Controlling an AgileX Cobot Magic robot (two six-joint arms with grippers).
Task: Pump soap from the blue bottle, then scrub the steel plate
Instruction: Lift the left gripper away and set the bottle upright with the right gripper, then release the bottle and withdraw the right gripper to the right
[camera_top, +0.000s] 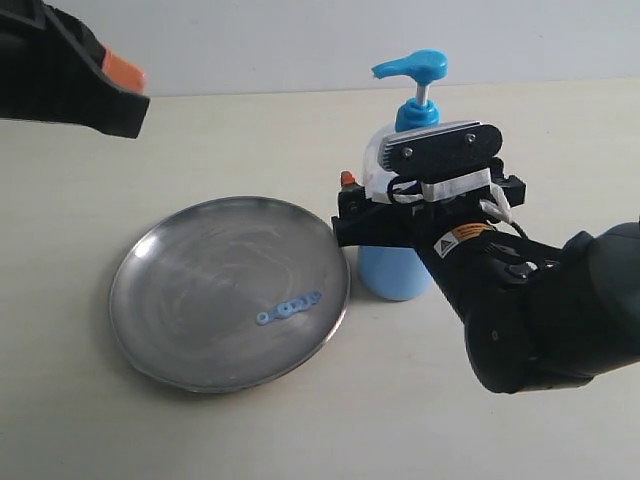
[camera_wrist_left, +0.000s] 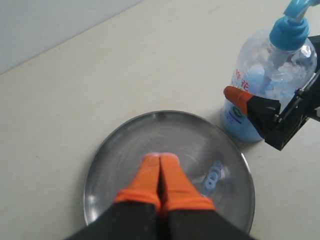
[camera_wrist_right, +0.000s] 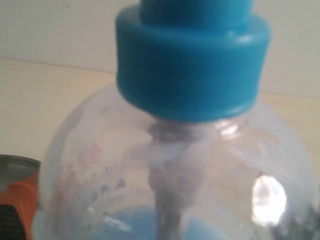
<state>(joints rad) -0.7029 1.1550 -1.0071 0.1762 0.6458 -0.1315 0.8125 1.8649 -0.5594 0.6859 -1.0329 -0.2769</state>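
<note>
The steel plate (camera_top: 200, 250) lies on the table left of centre, with a small pale blue smear of soap (camera_top: 288, 308) near its right side. Just right of it stands the blue bottle (camera_top: 395, 270), its pump head (camera_top: 415, 68) up. My right gripper (camera_top: 395, 195) straddles the bottle's body with the jaws wide open; one orange fingertip (camera_top: 348, 180) sits beside the bottle's left flank, the other is hidden. Close up, the bottle (camera_wrist_right: 165, 165) fills the right wrist view. My left gripper (camera_wrist_left: 160, 159) hovers above the plate (camera_wrist_left: 115, 165), shut and empty.
The beige table (camera_top: 300, 430) runs back to a pale wall (camera_top: 250, 40). The right arm's black bulk (camera_top: 540, 310) fills the space right of the bottle. The left arm (camera_top: 60, 70) hangs over the far left corner.
</note>
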